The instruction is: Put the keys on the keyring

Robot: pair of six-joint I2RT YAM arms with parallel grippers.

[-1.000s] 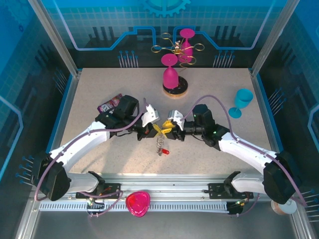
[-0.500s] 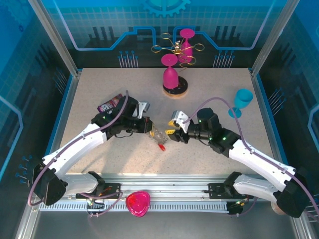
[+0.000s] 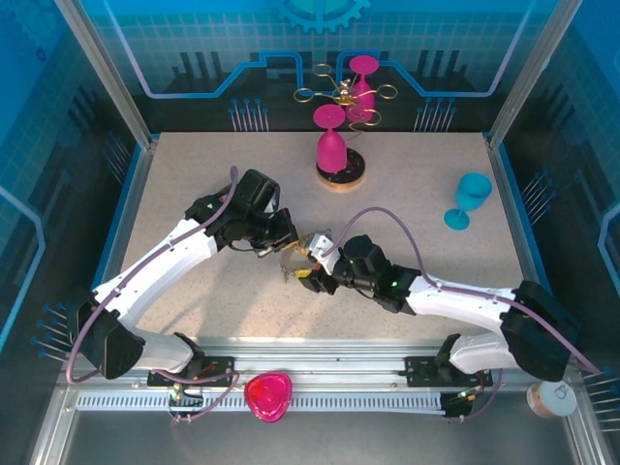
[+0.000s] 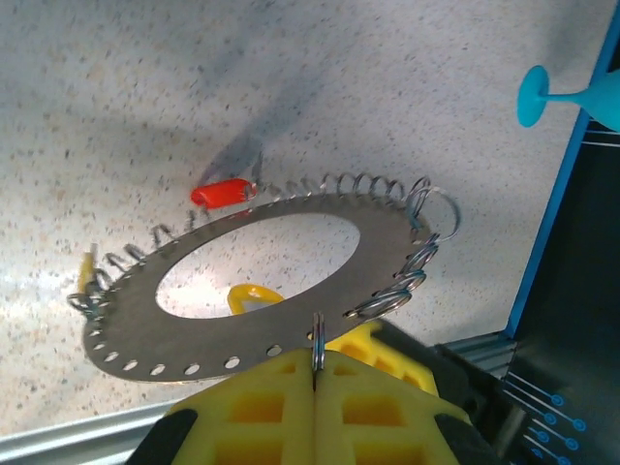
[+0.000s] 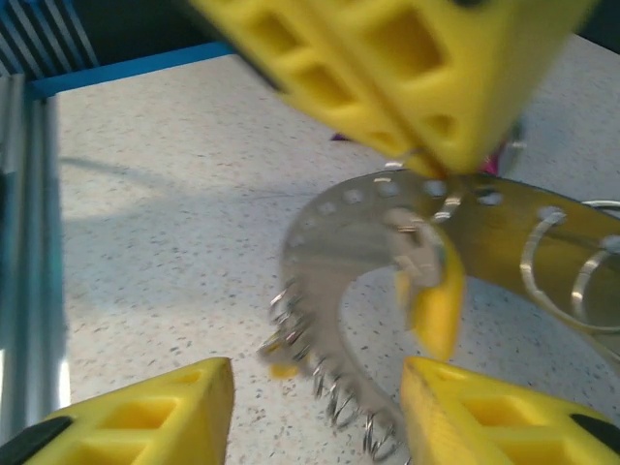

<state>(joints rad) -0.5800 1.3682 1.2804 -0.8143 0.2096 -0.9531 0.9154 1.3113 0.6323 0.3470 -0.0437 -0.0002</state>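
Keyring (image 4: 387, 242) clamped in the left gripper (image 4: 315, 361); the right gripper (image 5: 315, 412), jaws apart, should take the yellow key (image 5: 436, 300) squarely.

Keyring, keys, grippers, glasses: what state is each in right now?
keyring: lifted off the table, gripped at its rim.
left gripper: shut on the keyring.
right gripper: open, near the keyring.
red key: on a loop at the far rim.
yellow key: hanging from the keyring.
teal glass: upright.
pink glass: hanging upside down from a gold rack.
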